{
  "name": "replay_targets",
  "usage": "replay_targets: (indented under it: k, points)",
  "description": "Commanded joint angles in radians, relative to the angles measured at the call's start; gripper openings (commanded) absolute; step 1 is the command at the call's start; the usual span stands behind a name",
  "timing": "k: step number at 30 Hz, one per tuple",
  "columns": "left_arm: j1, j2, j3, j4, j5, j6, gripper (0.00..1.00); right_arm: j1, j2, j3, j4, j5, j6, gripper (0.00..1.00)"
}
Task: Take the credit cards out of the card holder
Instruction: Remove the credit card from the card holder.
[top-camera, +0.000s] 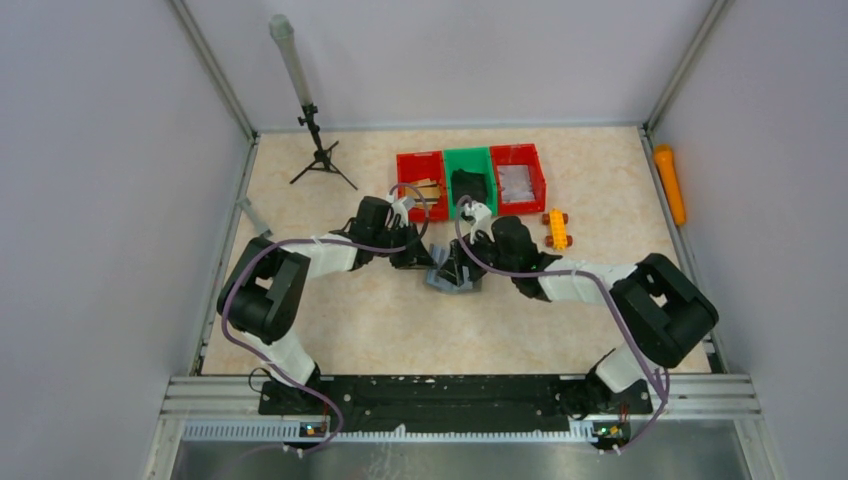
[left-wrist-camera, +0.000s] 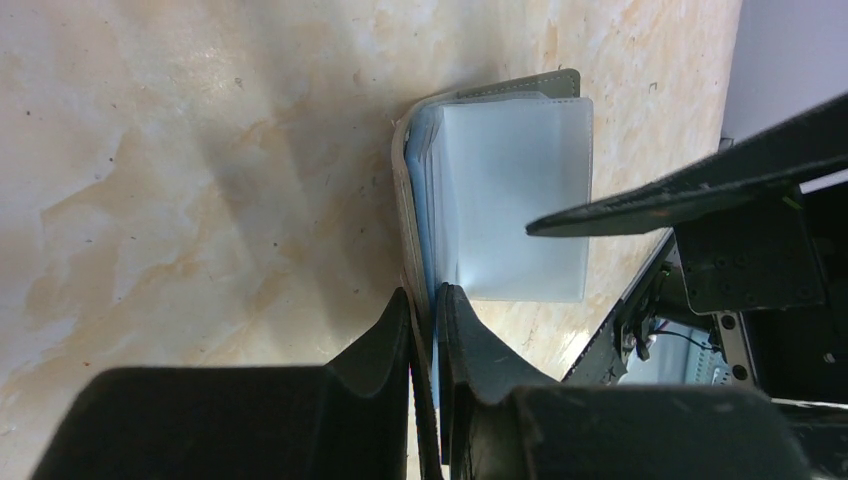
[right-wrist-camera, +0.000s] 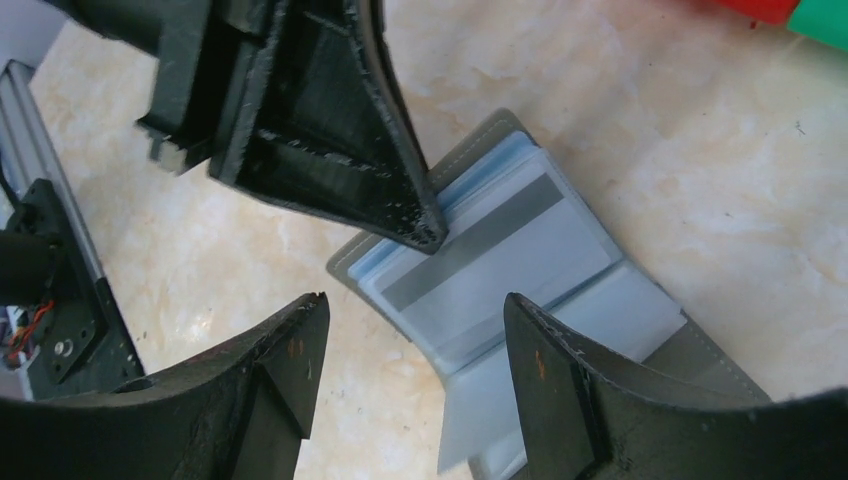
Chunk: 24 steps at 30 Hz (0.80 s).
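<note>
Now our left gripper (left-wrist-camera: 425, 300) clamps the card holder (left-wrist-camera: 505, 190); our right gripper (right-wrist-camera: 415, 318), spread over the credit cards (right-wrist-camera: 470, 252), must pinch one.

Left arm (top-camera: 262, 292), right arm (top-camera: 662, 305) are built of black joints, white links, purple cables (top-camera: 632, 340); right gripper (right-wrist-camera: 415, 300) is scuffed black.

Bins (top-camera: 468, 155) stood just behind the card holder (top-camera: 452, 281). The left gripper (left-wrist-camera: 425, 305) blocked its left side. Bare table (top-camera: 400, 330) lay in front.
</note>
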<state>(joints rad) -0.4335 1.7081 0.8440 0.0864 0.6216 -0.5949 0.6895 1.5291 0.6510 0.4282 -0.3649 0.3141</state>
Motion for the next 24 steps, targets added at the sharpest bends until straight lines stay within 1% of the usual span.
replay_targets:
  k: [1,3,5,8,14,19,24]
  points:
    - [-0.001,-0.038,0.016,0.027,0.005,0.023,0.11,0.009,0.067,0.11,-0.105,0.075,-0.022,0.66]
    - [-0.001,-0.046,0.015,0.023,-0.005,0.024,0.11,0.009,0.101,0.142,-0.161,0.111,-0.023,0.66]
    - [0.0,-0.054,0.011,0.021,-0.013,0.026,0.11,0.009,0.127,0.157,-0.183,0.121,-0.019,0.66]
    - [-0.001,-0.059,0.009,0.029,-0.006,0.025,0.11,0.009,0.139,0.158,-0.171,0.109,-0.007,0.66]
    - [-0.001,-0.053,0.011,0.029,0.001,0.022,0.13,0.008,0.157,0.164,-0.175,0.1,0.002,0.7]
    - [0.0,-0.05,0.012,0.026,-0.002,0.023,0.17,0.008,0.174,0.183,-0.206,0.105,-0.006,0.7]
    - [-0.001,-0.047,0.014,0.026,0.0,0.023,0.2,0.008,0.179,0.185,-0.199,0.086,-0.001,0.7]
